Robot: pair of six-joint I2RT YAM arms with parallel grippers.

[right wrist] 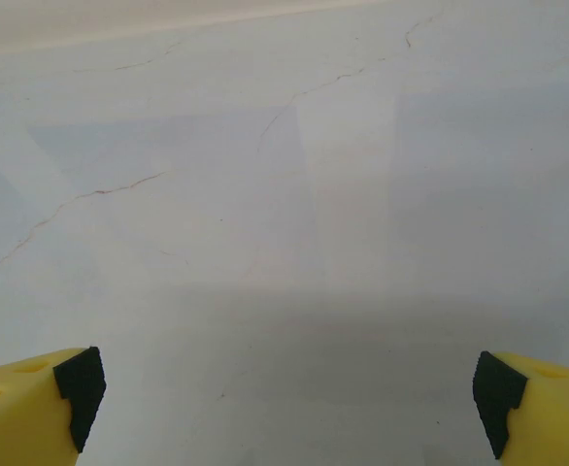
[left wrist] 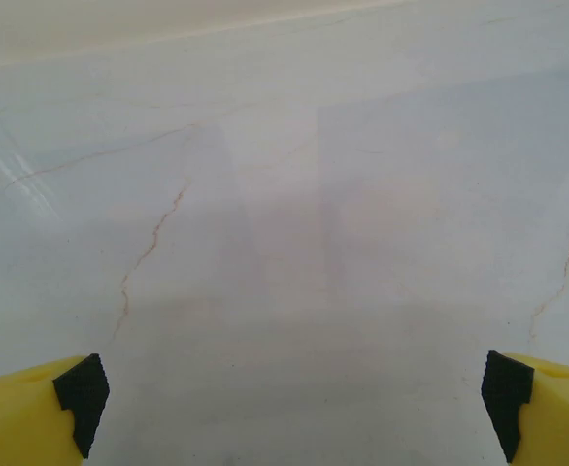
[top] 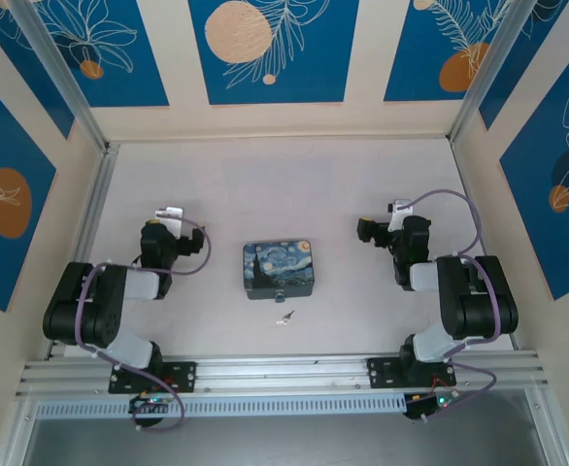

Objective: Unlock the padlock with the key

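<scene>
Left gripper [left wrist: 294, 408] and right gripper [right wrist: 289, 400] hover over the pale, marbled table [top: 362, 320], each with its yellow, black-tipped fingers spread wide and holding nothing. Between them, to the left gripper's right and the right gripper's left, sits a starry-night tin [top: 279, 266]. The padlock [top: 281, 294] lies at the tin's near edge, and the key [top: 285, 316] lies just beyond it toward the arm bases, apart from it.

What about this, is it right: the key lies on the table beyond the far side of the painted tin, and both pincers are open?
No. The top external view shows the key on the near side of the painted tin, not the far side. The left pincer and right pincer are open, as you said.
</scene>
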